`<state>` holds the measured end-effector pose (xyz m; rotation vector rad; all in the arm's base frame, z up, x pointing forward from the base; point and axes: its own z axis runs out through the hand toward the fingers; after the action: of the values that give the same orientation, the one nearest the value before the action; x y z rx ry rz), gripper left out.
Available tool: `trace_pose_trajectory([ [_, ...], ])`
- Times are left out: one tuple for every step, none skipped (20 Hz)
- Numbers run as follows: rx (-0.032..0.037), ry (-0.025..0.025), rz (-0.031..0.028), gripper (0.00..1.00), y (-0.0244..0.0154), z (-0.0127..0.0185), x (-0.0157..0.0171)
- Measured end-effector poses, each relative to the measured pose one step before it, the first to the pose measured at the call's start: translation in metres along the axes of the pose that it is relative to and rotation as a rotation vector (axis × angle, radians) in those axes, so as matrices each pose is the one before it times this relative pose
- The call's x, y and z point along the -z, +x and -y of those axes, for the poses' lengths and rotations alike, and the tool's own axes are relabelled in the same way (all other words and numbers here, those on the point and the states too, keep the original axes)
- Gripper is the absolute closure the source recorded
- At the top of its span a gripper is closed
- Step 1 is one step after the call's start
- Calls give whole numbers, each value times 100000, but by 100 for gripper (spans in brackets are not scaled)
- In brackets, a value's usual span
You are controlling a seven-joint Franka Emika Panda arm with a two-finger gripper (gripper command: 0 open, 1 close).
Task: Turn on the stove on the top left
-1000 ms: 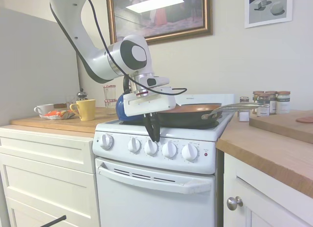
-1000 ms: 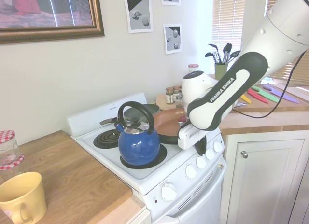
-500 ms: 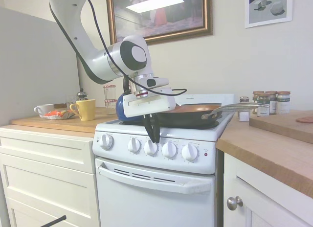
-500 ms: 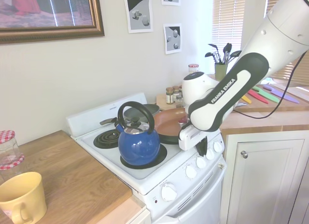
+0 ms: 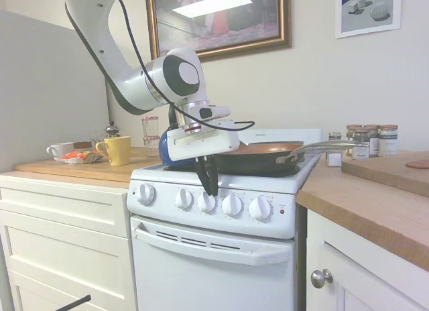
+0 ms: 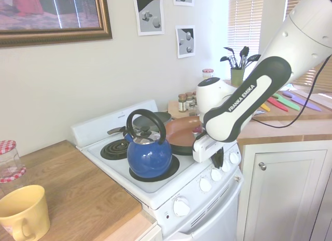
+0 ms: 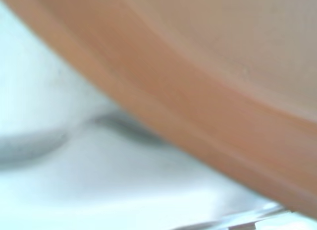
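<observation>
While my wrist view is only blur, the gripper [image 5: 210,188] hangs narrowed above the stove [image 5: 214,257] knobs [image 5: 206,202], holding nothing.

Glossy white enamelled stove [image 5: 221,254] with smooth plastic-looking knobs [image 5: 232,205]; shiny blue kettle [image 6: 149,156]; copper-coated pan [image 5: 258,152]; matt light wood surface [image 5: 375,204].

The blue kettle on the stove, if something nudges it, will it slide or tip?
The blue kettle looks squat and wide-based, so it would probably slide rather than tip. Its glossy surface is likely slippery. Its tall black handle gives leverage, so a high push might rock it.
</observation>
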<state>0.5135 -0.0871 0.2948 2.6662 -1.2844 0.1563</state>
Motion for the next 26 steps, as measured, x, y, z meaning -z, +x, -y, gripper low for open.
trace_pose_trajectory([
  [228, -420, 622, 100, -445, -50, -266],
  [108, -384, 449, 100, -357, -68, -249],
  [46, -303, 92, 100, -116, -84, -127],
  [-148, -50, -3, 100, -32, -28, -11],
  [-116, -22, 4, 100, -14, -15, -9],
  [23, -57, -70, 100, -20, 12, -3],
  [134, -73, -184, 100, -42, 47, 21],
  [97, -31, -198, 100, -48, 56, 43],
  [92, 28, -169, 100, -28, 39, 58],
  [133, 41, -202, 100, -37, 51, 72],
  [131, 78, -245, 100, -55, 77, 104],
  [34, 130, -204, 100, -42, 62, 122],
  [-19, 99, -122, 100, -27, 37, 90],
  [-41, 37, -83, 100, -25, 25, 44],
  [-18, -3, -75, 100, -33, 22, 24],
  [32, -18, -63, 100, -46, 33, 15],
  [22, -16, -48, 100, -47, 35, 9],
  [30, -13, -42, 100, -62, 47, 9],
  [71, -6, -63, 100, -91, 77, 16],
  [95, 29, -99, 100, -130, 128, 39],
  [251, 67, -14, 100, -241, 212, 38],
  [296, -7, 150, 100, -466, 319, -15],
  [374, -92, 271, 100, -633, 362, -78],
  [343, 118, 61, 100, -558, 423, 37],
  [270, 23, 104, 100, -484, 339, 10],
  [28, -174, 240, 100, -365, 146, -95],
])
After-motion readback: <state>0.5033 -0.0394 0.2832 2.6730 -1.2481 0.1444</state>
